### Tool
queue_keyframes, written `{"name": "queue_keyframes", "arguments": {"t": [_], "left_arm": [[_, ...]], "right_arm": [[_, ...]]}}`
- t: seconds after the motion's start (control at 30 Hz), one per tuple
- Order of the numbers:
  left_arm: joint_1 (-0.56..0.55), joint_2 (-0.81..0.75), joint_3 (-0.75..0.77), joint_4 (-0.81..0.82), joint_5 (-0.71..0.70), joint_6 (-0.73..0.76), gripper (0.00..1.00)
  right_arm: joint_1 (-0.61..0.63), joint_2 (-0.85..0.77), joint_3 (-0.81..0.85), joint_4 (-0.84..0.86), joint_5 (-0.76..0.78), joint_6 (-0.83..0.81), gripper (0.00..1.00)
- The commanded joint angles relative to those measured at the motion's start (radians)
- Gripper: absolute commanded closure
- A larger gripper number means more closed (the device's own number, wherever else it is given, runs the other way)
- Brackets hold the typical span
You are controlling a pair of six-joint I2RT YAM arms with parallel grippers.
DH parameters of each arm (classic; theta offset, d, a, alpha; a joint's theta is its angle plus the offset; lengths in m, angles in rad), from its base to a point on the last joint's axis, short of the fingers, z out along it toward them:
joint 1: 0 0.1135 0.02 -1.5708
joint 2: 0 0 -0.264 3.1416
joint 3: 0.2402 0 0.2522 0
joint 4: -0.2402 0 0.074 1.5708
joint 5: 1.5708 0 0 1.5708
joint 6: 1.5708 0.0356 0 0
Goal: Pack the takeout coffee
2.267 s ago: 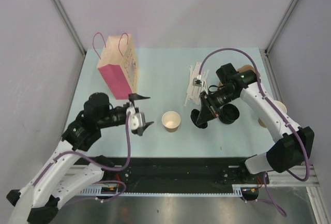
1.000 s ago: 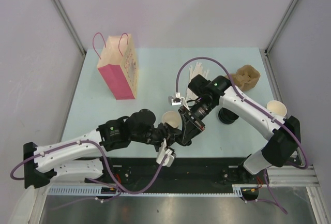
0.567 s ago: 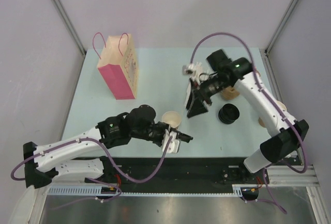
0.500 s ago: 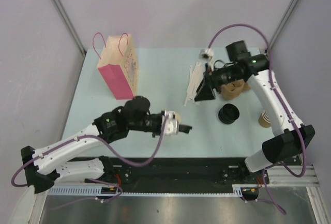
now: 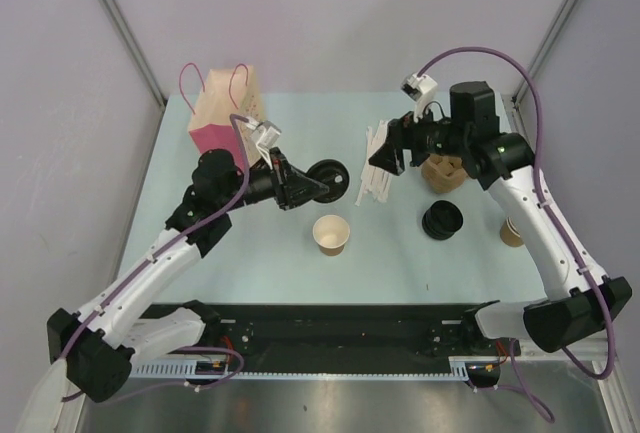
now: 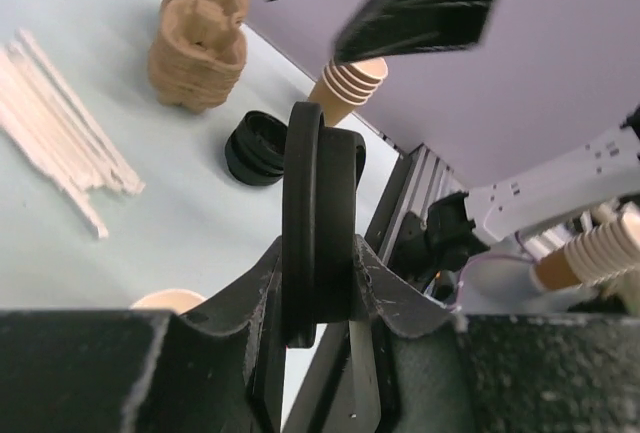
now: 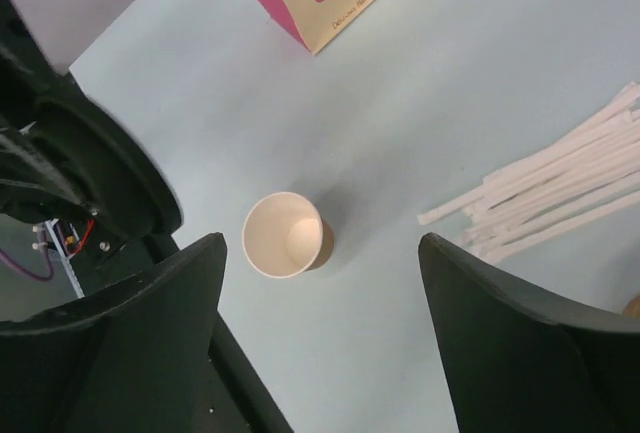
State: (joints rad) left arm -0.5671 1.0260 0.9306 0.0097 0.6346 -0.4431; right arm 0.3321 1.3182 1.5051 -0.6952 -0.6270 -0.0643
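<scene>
Left gripper (image 5: pixel 318 183) holds a black lid (image 5: pixel 330 178); the kraft cup (image 5: pixel 331 234) stands lidless.
Its jaws are clamped on the lid, which is held by its rim, right of the pink bag (image 5: pixel 228 133). The cup sits upright mid-surface, nearer than the lid. The right gripper (image 5: pixel 385 158) hangs over the straws (image 5: pixel 368 181), jaws apart, empty.

Cup (image 5: pixel 331 234) sits left of lid stack (image 5: pixel 442 220), straws (image 5: pixel 372 168) behind, bag (image 5: pixel 222 125) far left.
</scene>
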Motion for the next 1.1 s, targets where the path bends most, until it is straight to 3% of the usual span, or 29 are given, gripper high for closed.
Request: {"name": "queue_keyframes", "arguments": {"t": [0.0,0.03,0.13,0.5,1.07], "left_arm": [[0.09,-0.032,-0.134,0.255,-0.001,-0.299,1.0],[0.102,-0.033,-0.153,0.266,-0.004,-0.328,1.0],[0.141,-0.043,-0.205,0.294,-0.006,-0.364,1.0],[0.151,-0.024,-0.256,0.352,-0.022,-0.411,1.0],[0.154,0.012,-0.265,0.357,-0.029,-0.416,1.0]], "right_arm": [[0.051,0.016,-0.005,0.098,0.121,0.082,0.22],[0.064,0.019,-0.005,0.102,0.101,0.083,0.29],[0.094,0.03,-0.003,0.118,0.093,0.081,0.39],[0.274,0.099,0.035,0.12,0.216,0.038,0.46],[0.332,0.156,0.133,0.086,0.211,0.017,0.53]]}}
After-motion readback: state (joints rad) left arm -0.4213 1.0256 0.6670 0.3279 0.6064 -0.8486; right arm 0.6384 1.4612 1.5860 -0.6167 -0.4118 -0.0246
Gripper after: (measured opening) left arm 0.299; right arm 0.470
